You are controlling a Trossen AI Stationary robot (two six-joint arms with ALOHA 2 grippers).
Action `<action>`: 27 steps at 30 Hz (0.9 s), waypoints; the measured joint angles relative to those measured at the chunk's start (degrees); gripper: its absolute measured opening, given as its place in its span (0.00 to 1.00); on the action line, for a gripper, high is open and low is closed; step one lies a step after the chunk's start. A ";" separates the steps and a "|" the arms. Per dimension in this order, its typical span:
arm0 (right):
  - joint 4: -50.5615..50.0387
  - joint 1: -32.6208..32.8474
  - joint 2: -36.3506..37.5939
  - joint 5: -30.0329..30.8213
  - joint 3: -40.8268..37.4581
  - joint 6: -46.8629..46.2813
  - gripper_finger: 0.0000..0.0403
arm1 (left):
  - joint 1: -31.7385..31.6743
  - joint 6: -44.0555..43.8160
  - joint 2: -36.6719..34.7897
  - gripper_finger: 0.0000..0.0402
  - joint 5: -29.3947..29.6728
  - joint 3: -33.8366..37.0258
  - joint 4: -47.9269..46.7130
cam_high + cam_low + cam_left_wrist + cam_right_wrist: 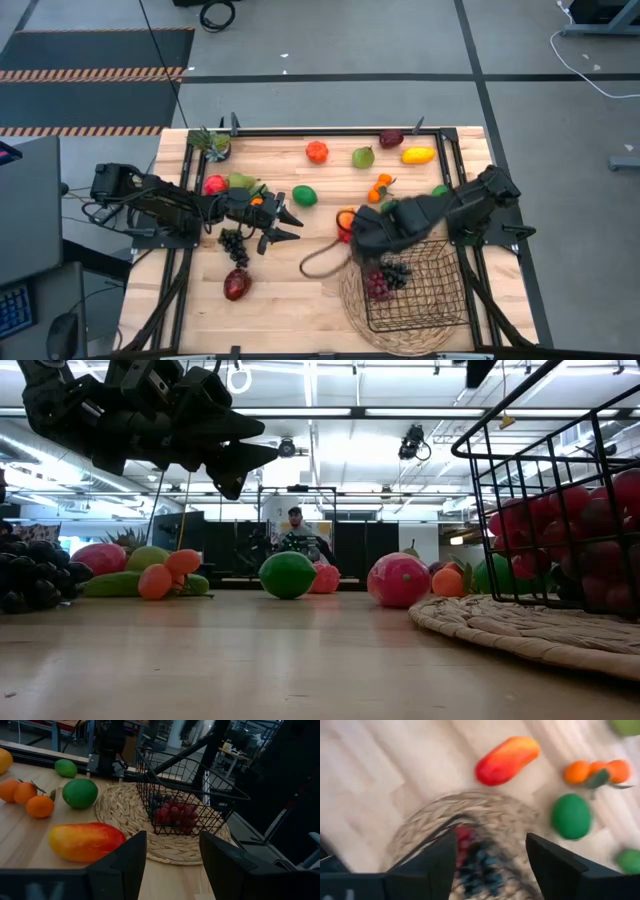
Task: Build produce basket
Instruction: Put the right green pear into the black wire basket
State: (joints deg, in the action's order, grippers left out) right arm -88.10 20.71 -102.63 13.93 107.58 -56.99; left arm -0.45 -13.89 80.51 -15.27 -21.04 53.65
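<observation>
Person [295, 520] only in low view

A round woven mat [352, 300] lies flat on the light wooden table [290, 300] at the near right, its coiled tan weave plain to see in the left wrist view [120, 807]. A black frame [330, 130] runs along the table's far edge. Grey floor [330, 40] spreads beyond, with an orange-and-black striped strip [90, 73] at the far left. Across the room, a person [296, 530] sits behind equipment under ceiling lights.
</observation>
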 joint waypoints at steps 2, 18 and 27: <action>0.04 -2.89 -0.02 0.09 -0.23 2.17 0.63 | 0.00 -0.02 0.00 0.47 0.00 0.00 0.00; 0.21 -27.45 -0.35 -2.08 -5.06 20.00 0.60 | 0.00 0.05 0.00 0.47 0.02 0.00 -2.30; 7.31 -38.28 -0.44 -3.74 -14.70 26.67 0.61 | 0.00 0.02 0.00 0.47 0.02 0.00 -3.04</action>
State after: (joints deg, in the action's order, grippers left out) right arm -80.79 -17.58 -103.07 10.19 92.88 -30.32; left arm -0.45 -13.87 80.51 -15.25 -21.04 50.61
